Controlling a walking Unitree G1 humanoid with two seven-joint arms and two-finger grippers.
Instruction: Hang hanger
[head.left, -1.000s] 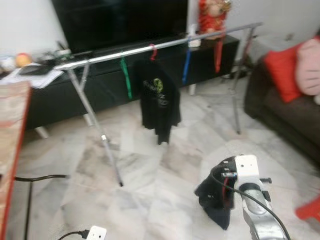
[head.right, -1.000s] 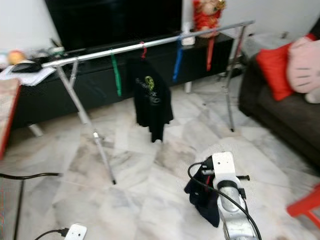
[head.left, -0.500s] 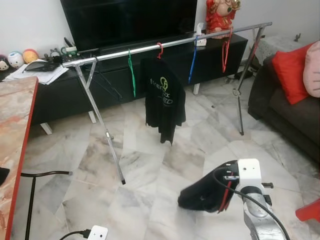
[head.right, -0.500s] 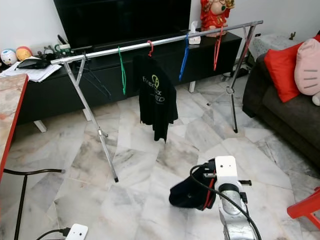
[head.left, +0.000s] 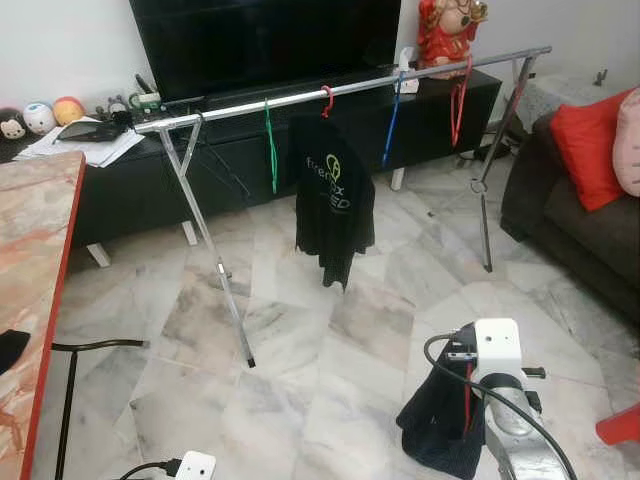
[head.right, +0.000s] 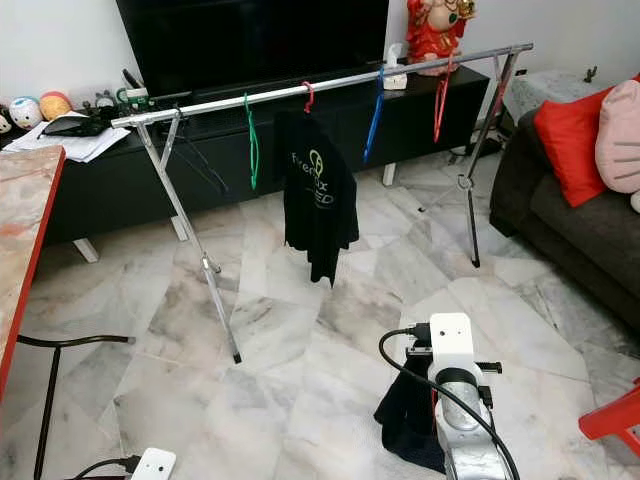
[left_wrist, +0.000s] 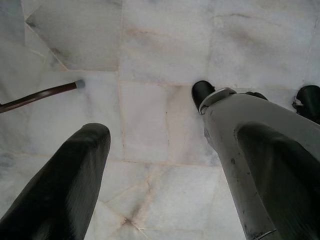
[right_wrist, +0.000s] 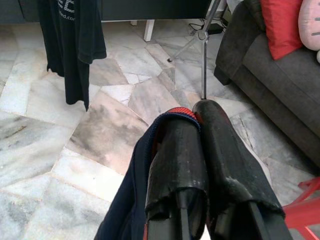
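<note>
A silver clothes rail (head.left: 330, 92) spans the room in front of the TV cabinet. On it hang a green hanger (head.left: 271, 150), a black T-shirt (head.left: 335, 200) on a red hanger, a blue hanger (head.left: 392, 120) and another red hanger (head.left: 458, 100). My right gripper (right_wrist: 200, 112) is low at the front right, well short of the rail, shut on a red hanger (right_wrist: 177, 111) that carries a dark navy garment (head.left: 440, 425). The garment droops below the white wrist (head.left: 495, 350). My left gripper (left_wrist: 165, 140) hangs open over the marble floor, with nothing between its fingers.
A dark sofa (head.left: 570, 215) with a red cushion (head.left: 590, 150) stands at the right, and a red stool (head.left: 622, 425) near my right arm. A marble-topped table (head.left: 30, 260) runs along the left. My white left wrist (head.left: 195, 465) and its cable show over the floor.
The garment swung out to the left half a second ago and now hangs straight down under my right wrist. The camera has steadied and shifted slightly; the rail stays where it was.
</note>
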